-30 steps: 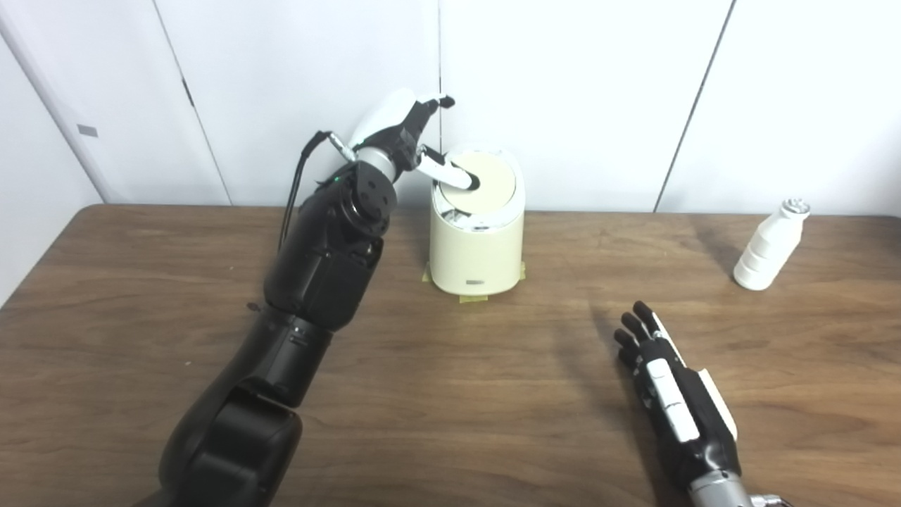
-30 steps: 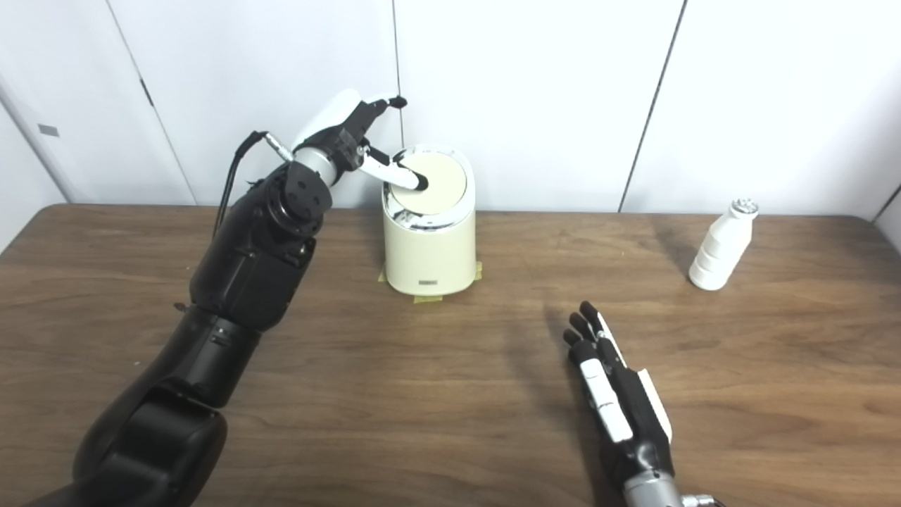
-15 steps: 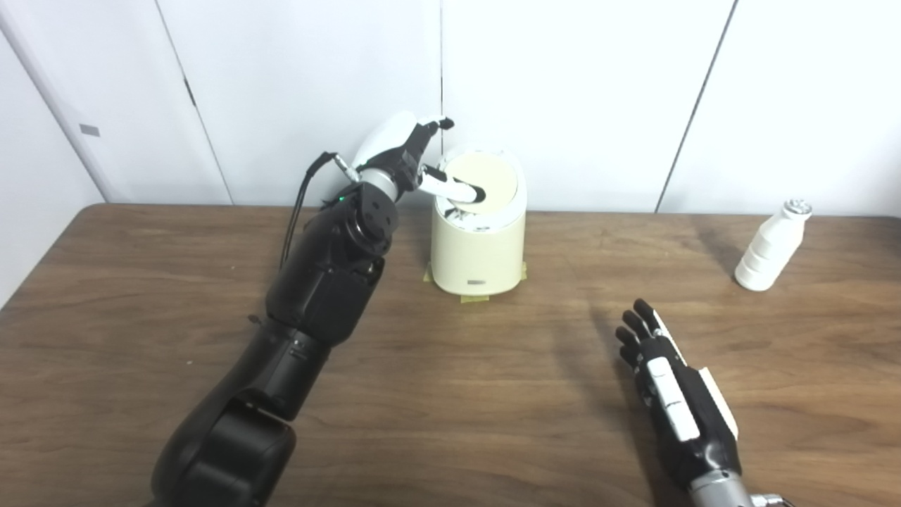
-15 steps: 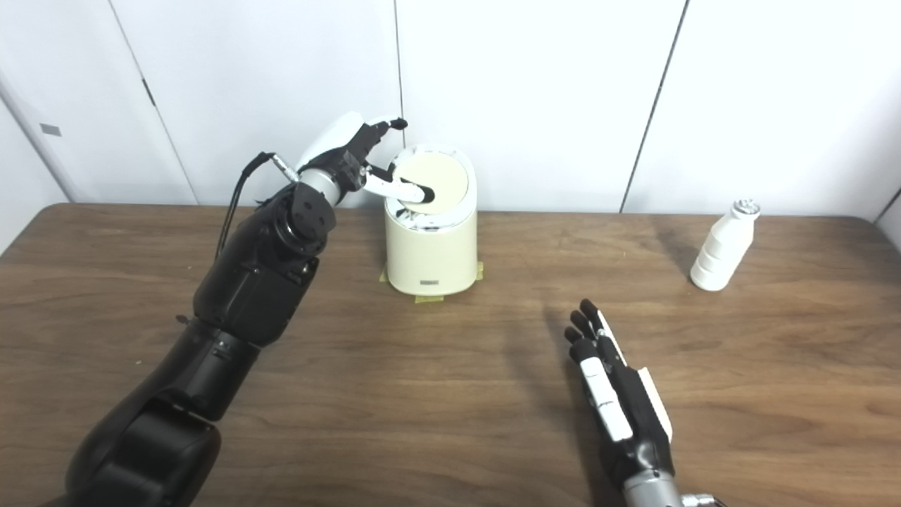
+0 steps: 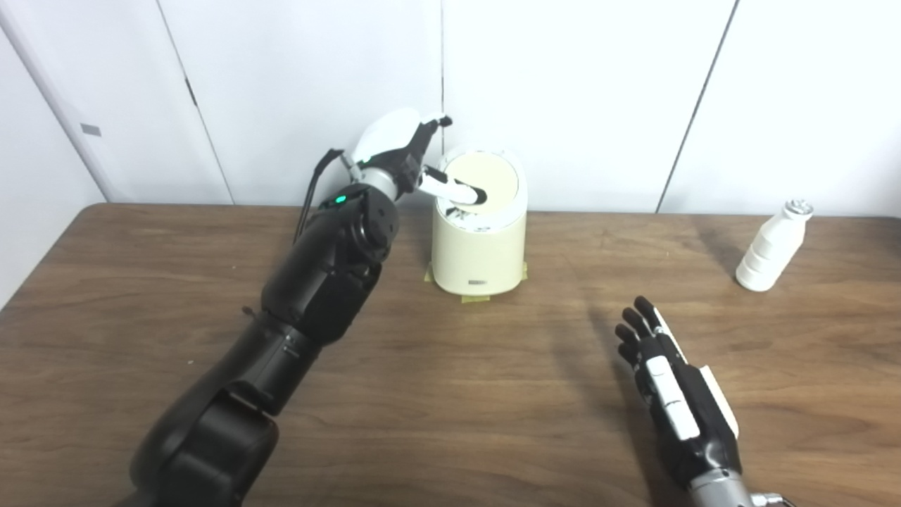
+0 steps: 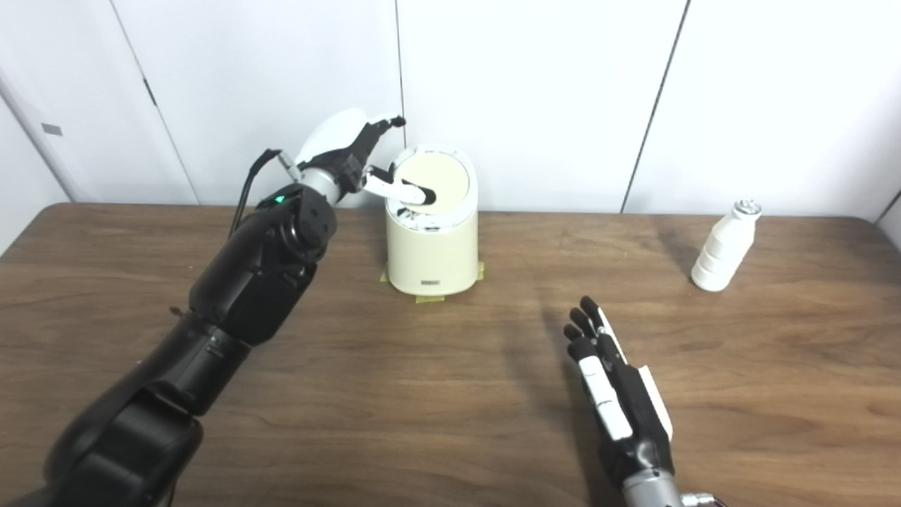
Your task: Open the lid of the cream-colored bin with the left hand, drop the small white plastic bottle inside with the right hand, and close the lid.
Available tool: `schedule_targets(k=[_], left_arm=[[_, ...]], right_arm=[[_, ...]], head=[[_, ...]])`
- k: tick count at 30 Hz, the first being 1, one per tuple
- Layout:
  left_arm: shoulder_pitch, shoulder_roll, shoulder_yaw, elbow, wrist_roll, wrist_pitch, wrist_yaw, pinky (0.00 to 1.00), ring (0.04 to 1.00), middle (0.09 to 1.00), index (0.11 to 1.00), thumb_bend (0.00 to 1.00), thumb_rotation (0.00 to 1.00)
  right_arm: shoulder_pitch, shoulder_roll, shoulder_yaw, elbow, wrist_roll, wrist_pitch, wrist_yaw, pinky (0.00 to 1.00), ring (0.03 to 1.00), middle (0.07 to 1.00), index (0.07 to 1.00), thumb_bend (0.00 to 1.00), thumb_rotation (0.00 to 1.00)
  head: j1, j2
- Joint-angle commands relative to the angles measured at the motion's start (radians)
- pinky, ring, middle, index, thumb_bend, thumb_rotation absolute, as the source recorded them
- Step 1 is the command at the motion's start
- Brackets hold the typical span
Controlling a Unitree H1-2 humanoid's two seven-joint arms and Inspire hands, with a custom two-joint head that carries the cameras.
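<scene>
Cream bin [image 5: 479, 246] sits far-center on the surface [image 5: 450, 394], lid [image 5: 486, 182] shut. Left robot hand [image 5: 408, 151] has a finger on the lid, others spread. White bottle [image 5: 771, 246] upright far right. Right robot hand [image 5: 669, 391] flat, fingers apart, empty.

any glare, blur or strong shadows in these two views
Left eye view: the chrome ring under the lid glints; the bottle casts a soft shadow leftward. Right eye view: the right hand throws a faint shadow left on the table. Both look slightly soft.
</scene>
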Motion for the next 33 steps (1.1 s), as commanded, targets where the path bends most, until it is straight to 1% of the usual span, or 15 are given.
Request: schedule_targets(k=[1, 4, 7, 9, 12, 15, 19, 21, 22, 24, 25, 27, 30, 31, 33], left_arm=[[-0.063, 0.016, -0.031, 0.015, 0.043, -0.035, 0.000, 0.83, 0.926, 0.960, 0.947, 0.90, 0.01], [-0.083, 0.029, -0.065, 0.022, 0.077, -0.054, -0.003, 0.83, 0.907, 0.943, 0.938, 0.92, 0.00], [-0.095, 0.039, -0.095, 0.014, 0.116, -0.055, -0.014, 0.83, 0.900, 0.938, 0.936, 0.93, 0.00], [-0.099, 0.038, -0.100, 0.008, 0.127, -0.051, -0.020, 0.85, 0.906, 0.941, 0.939, 0.93, 0.00], [-0.095, 0.036, -0.090, 0.003, 0.124, -0.053, -0.021, 0.84, 0.902, 0.938, 0.938, 0.93, 0.00], [-0.084, 0.030, -0.052, -0.002, 0.085, -0.044, -0.020, 0.81, 0.885, 0.921, 0.927, 0.92, 0.00], [-0.054, 0.018, 0.035, -0.048, -0.005, 0.008, -0.058, 0.75, 0.883, 0.917, 0.914, 0.89, 0.02], [-0.032, 0.010, 0.089, -0.085, -0.065, 0.036, -0.074, 0.76, 0.901, 0.936, 0.915, 0.83, 0.09], [-0.019, 0.009, 0.113, -0.104, -0.088, 0.038, -0.075, 0.74, 0.897, 0.938, 0.915, 0.80, 0.12], [0.003, 0.010, 0.139, -0.129, -0.114, 0.023, -0.067, 0.71, 0.872, 0.932, 0.911, 0.73, 0.20], [0.020, 0.010, 0.160, -0.143, -0.143, 0.001, -0.061, 0.71, 0.866, 0.929, 0.910, 0.72, 0.22], [0.044, 0.006, 0.192, -0.161, -0.192, -0.026, -0.055, 0.70, 0.848, 0.921, 0.913, 0.66, 0.25], [0.080, -0.010, 0.244, -0.186, -0.265, -0.036, -0.043, 0.70, 0.833, 0.895, 0.901, 0.61, 0.29], [0.093, -0.016, 0.257, -0.192, -0.283, -0.038, -0.037, 0.70, 0.824, 0.878, 0.888, 0.60, 0.33], [0.125, -0.022, 0.271, -0.205, -0.309, -0.059, -0.023, 0.70, 0.817, 0.863, 0.875, 0.58, 0.38]], right_arm=[[0.124, 0.021, 0.017, -0.033, 0.000, -0.018, -0.002, 0.97, 0.954, 0.961, 0.970, 0.53, 0.79], [0.125, 0.018, 0.022, -0.030, -0.005, -0.027, -0.003, 0.97, 0.956, 0.963, 0.971, 0.53, 0.80], [0.127, 0.016, 0.027, -0.024, -0.014, -0.037, -0.004, 0.96, 0.955, 0.967, 0.975, 0.53, 0.80], [0.126, 0.017, 0.029, -0.023, -0.018, -0.040, -0.006, 0.96, 0.953, 0.971, 0.977, 0.54, 0.80], [0.127, 0.016, 0.028, -0.022, -0.015, -0.040, -0.005, 0.96, 0.954, 0.972, 0.978, 0.55, 0.80], [0.127, 0.017, 0.027, -0.023, -0.015, -0.039, -0.007, 0.95, 0.952, 0.968, 0.974, 0.55, 0.81], [0.125, 0.019, 0.026, -0.022, -0.021, -0.035, -0.012, 0.95, 0.950, 0.967, 0.970, 0.55, 0.81], [0.125, 0.018, 0.026, -0.026, -0.022, -0.031, -0.013, 0.95, 0.948, 0.965, 0.968, 0.55, 0.81], [0.125, 0.018, 0.025, -0.026, -0.021, -0.030, -0.013, 0.95, 0.948, 0.966, 0.969, 0.55, 0.81], [0.125, 0.018, 0.023, -0.026, -0.017, -0.028, -0.013, 0.95, 0.948, 0.965, 0.970, 0.55, 0.80], [0.123, 0.017, 0.021, -0.025, -0.015, -0.028, -0.013, 0.95, 0.948, 0.965, 0.970, 0.55, 0.80], [0.121, 0.016, 0.019, -0.022, -0.015, -0.028, -0.014, 0.96, 0.950, 0.965, 0.970, 0.54, 0.80], [0.119, 0.015, 0.017, -0.022, -0.012, -0.028, -0.013, 0.96, 0.949, 0.963, 0.969, 0.54, 0.80], [0.118, 0.015, 0.016, -0.023, -0.011, -0.028, -0.013, 0.96, 0.948, 0.963, 0.970, 0.54, 0.80], [0.118, 0.016, 0.014, -0.025, -0.010, -0.028, -0.015, 0.96, 0.944, 0.961, 0.969, 0.54, 0.80]], head=[[-0.001, 0.000], [-0.003, 0.001], [-0.003, 0.000], [-0.003, 0.000], [-0.003, 0.000], [-0.007, 0.004], [-0.011, 0.007], [-0.011, 0.008], [-0.011, 0.008], [-0.013, 0.007], [-0.013, 0.008], [-0.013, 0.008], [-0.015, 0.006], [-0.014, 0.005], [-0.013, 0.005]])
